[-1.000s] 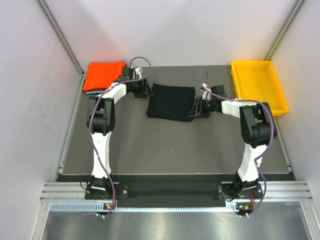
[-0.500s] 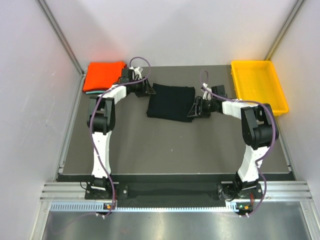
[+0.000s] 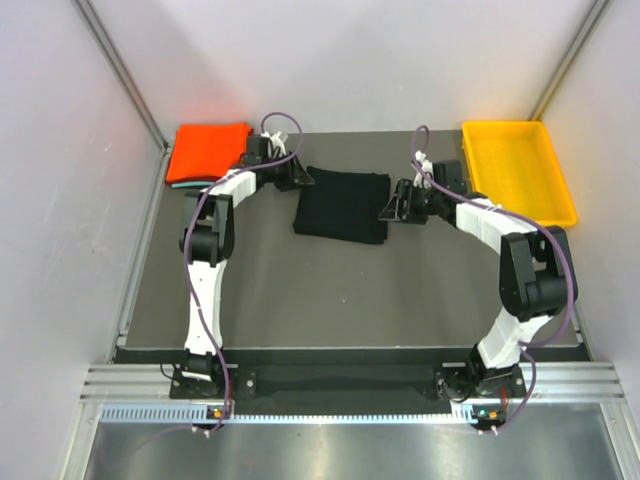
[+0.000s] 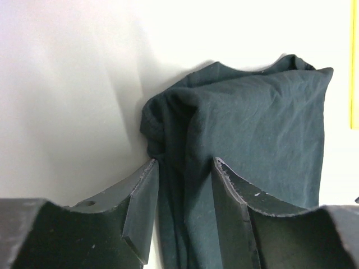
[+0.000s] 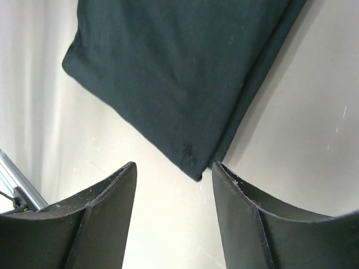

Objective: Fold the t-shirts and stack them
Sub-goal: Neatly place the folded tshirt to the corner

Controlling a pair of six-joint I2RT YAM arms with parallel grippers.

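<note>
the black shirt (image 3: 341, 204) lies folded on the desk (image 3: 300, 290), left claw (image 4: 185, 162) unclenched astride its edge, right claw (image 5: 174, 168) released just beside it, not yet on the orange shirt (image 3: 208, 150).

Left arm (image 3: 200, 300) and right arm (image 3: 530, 270) far forward, wrists inward, left fingers (image 4: 140, 207) and right fingers (image 5: 106, 207) apart
</note>
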